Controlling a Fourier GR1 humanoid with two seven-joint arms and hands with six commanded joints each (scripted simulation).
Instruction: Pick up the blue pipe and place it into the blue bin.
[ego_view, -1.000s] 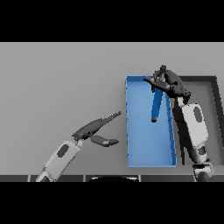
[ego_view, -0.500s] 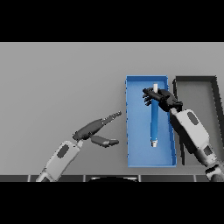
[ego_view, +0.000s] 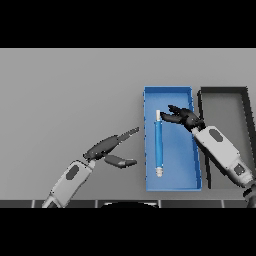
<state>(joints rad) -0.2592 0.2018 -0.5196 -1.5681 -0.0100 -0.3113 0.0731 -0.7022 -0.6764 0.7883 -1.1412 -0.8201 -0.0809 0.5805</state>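
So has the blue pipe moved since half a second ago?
Yes. The blue pipe now lies flat along the floor of the blue bin, slightly left of where the right hand held it; that hand is open beside its upper end.

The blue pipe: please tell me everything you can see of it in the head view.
The blue pipe is a slim, straight tube, bright blue with a pale cap at each end. It lies flat on the floor of the blue bin, lengthwise, nearer the bin's left wall and apart from it. The right hand is open above the bin near the pipe's far end, its fingertips close to the pipe; I cannot tell if they touch it. Nothing else touches it.
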